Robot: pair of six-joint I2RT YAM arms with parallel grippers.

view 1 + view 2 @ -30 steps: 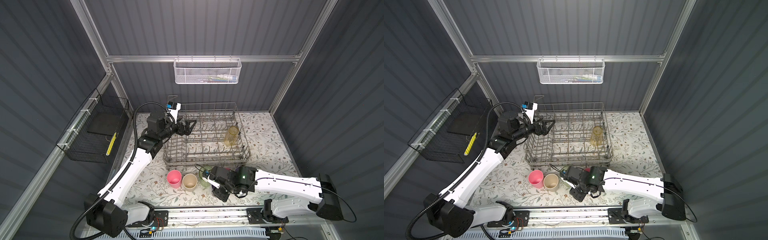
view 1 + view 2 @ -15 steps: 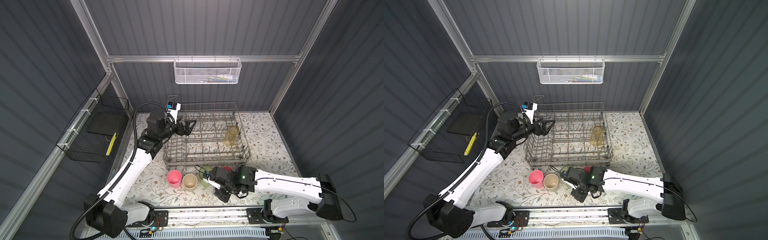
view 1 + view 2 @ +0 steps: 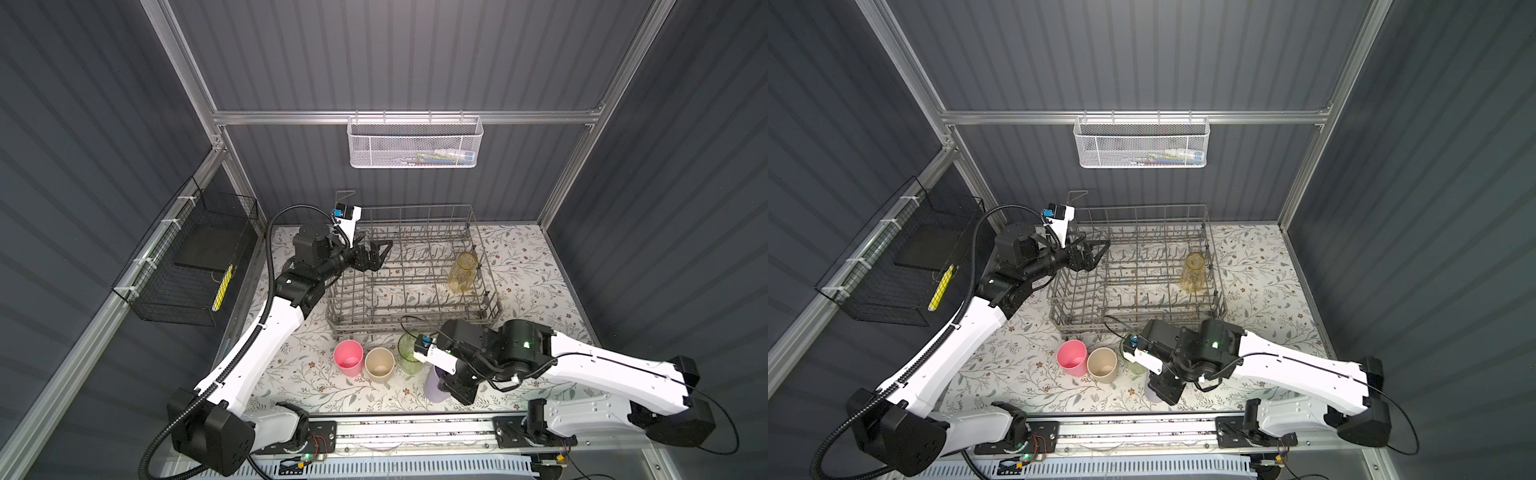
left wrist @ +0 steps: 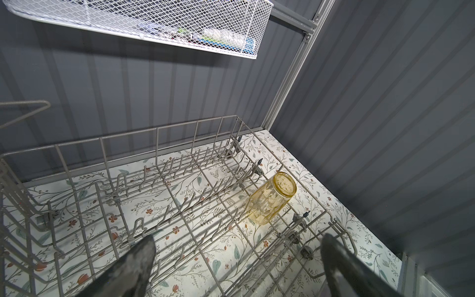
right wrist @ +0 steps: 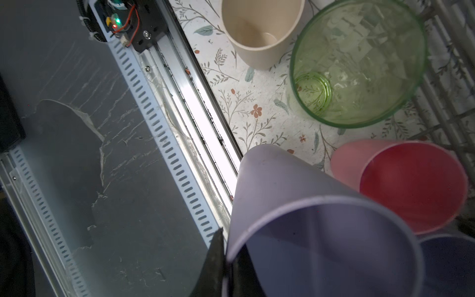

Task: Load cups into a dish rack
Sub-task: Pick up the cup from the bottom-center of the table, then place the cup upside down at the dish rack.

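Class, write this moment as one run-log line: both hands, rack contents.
left hand: open, over dish rack | right hand: shut on lilac cup rim | in rack: amber glass

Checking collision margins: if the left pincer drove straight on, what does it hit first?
The open left pincer points across the dish rack; likely its middle tines first, the amber glass further along. Depth is unclear.

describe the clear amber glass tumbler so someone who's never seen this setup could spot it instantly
Find the large grey wire dish rack at the back of the floral table. By its side wall nearest the right arm, a clear amber glass tumbler leans mouth-down on the tines. It is the only cup inside; the clear green glass tumbler stands on the table outside.
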